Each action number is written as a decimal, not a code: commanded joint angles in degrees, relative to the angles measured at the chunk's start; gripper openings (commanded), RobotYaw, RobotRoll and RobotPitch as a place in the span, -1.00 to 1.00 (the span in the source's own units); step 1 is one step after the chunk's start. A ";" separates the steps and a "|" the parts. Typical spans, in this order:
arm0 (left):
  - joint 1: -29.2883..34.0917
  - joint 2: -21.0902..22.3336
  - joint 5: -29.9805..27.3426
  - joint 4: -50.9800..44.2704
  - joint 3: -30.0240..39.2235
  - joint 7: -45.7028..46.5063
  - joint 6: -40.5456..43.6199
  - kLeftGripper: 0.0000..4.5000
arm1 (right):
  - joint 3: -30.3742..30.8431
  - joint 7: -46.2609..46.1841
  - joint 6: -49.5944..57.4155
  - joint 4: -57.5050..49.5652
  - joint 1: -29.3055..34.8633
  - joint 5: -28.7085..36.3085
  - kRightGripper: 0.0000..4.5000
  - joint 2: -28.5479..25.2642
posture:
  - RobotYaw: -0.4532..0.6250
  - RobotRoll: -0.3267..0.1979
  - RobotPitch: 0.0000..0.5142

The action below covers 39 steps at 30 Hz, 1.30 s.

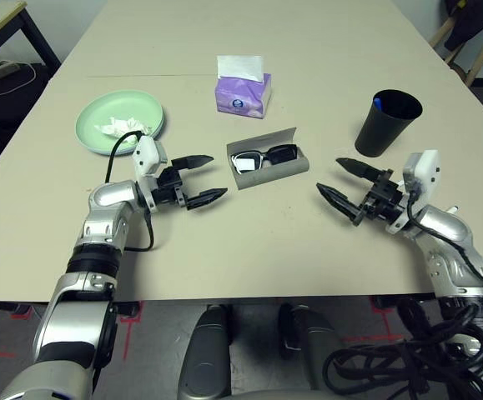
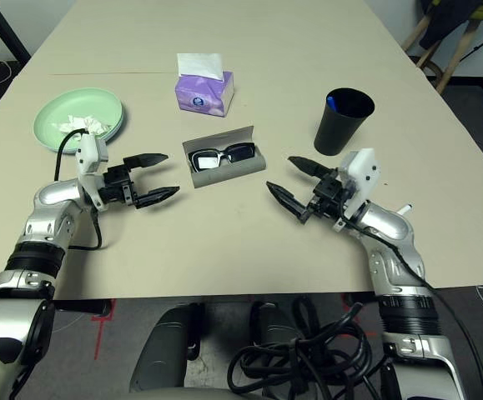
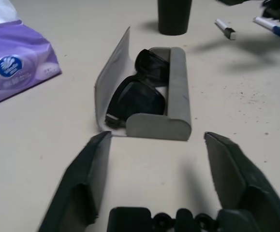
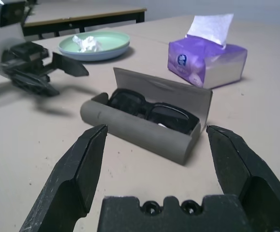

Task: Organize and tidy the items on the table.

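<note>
At the upper left of the head view, the mint green plate (image 1: 120,122) sits on the surface (image 1: 249,242) with the crumpled white tissue (image 1: 118,127) lying in it, which reads as the tissue already gathered out of the way. Just below and right of the plate, the left end effector (image 1: 203,177) hovers with its two black fingers apart and nothing between them, pointing toward the centre. To its right, near but not touching, lies the grey glasses case (image 1: 268,163), its lid tipped up and the black sunglasses (image 1: 264,157) resting inside; the open lid suggests that closing it is the step in hand. In the left wrist view the case's rounded end faces the fingers, close ahead of their tips and roughly centred between them. Above the case, in the upper middle, stands the purple tissue box (image 1: 243,93) with a white sheet sticking up. Right of the case, the right end effector (image 1: 337,181) also points inward, fingers spread wide and empty; in its wrist view the case's long side lies just ahead, framed between the fingers. The two end effectors thus flank the case from either side. At the upper right stands the black cup (image 1: 388,122), with the blue cap of a pen (image 1: 378,104) showing at its rim, apparently stowed there.
</note>
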 commanded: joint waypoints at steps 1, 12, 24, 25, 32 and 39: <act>-1.47 -0.53 2.02 3.65 -0.27 0.92 -0.92 0.22 | -0.61 -0.86 1.00 -1.41 1.89 1.38 1.00 -1.09 | -0.06 0.25 -0.38; -11.07 -3.92 9.99 17.42 0.25 21.97 -5.96 -0.98 | 0.98 0.83 -2.43 2.88 2.48 1.86 1.00 -1.03 | -0.05 0.25 -0.38; -17.76 -11.23 11.94 22.64 0.92 33.16 -3.56 -0.98 | 1.88 -0.07 -4.24 3.79 2.59 1.67 1.00 1.27 | -0.05 0.25 -0.43; -17.67 -11.90 11.54 22.34 1.04 31.57 -3.97 -0.98 | 1.93 -0.16 -4.40 3.88 2.60 1.60 1.00 1.37 | -0.05 0.25 -0.43; -15.16 -14.33 11.05 19.45 0.33 23.48 -4.70 -0.98 | 2.09 -1.02 -4.75 3.67 2.76 1.55 1.00 1.81 | -0.07 0.25 -0.46; -11.12 -14.53 10.06 13.92 -0.72 14.76 -2.36 -0.98 | 2.01 -1.05 -4.74 3.94 2.23 1.51 1.00 1.47 | -0.06 0.25 -0.47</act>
